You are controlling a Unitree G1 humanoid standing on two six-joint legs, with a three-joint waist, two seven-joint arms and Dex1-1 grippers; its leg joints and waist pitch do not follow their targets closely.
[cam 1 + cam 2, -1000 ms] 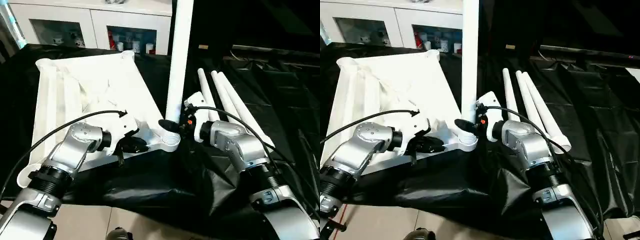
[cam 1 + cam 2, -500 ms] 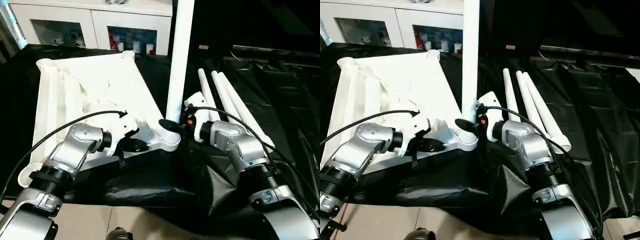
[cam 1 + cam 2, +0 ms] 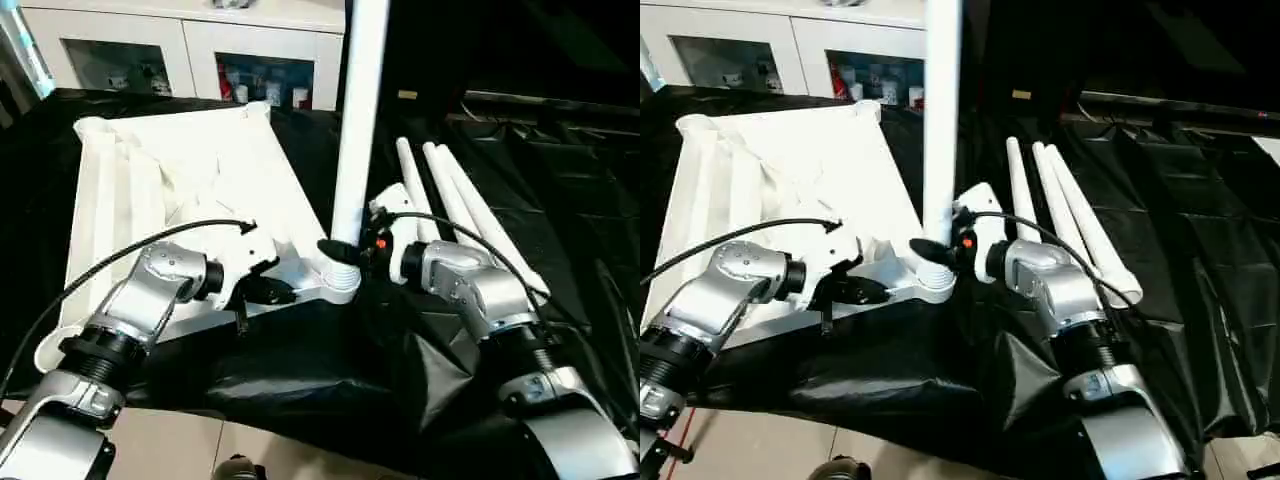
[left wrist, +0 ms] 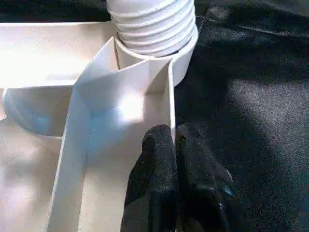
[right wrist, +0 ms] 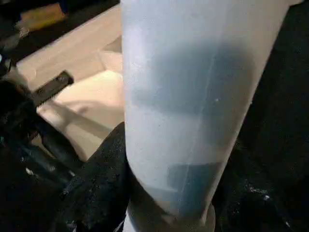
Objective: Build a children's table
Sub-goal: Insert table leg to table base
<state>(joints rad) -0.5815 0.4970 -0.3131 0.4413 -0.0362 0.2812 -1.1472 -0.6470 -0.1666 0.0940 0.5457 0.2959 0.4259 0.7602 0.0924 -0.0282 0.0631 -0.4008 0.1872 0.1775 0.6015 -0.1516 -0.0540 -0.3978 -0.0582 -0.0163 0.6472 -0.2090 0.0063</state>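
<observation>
So the whole thing hinges on the upright leg [image 3: 355,120] standing in the near right corner socket [image 3: 338,280] of the upside-down table top [image 3: 190,180]. The right gripper [image 3: 345,250] is clamped round the leg's base, right above the socket, so that arm is clearly the nearer one. The leg's long axis runs straight up, threaded end down in the socket. The left gripper [image 4: 175,145] is pinched shut on the top's thin edge rib just beside that socket, bracing it. The top lies flat on the black-covered desk [image 3: 560,200], ribs up. Three spare legs [image 3: 450,200] lie side by side just right of it, running away from the robot
</observation>
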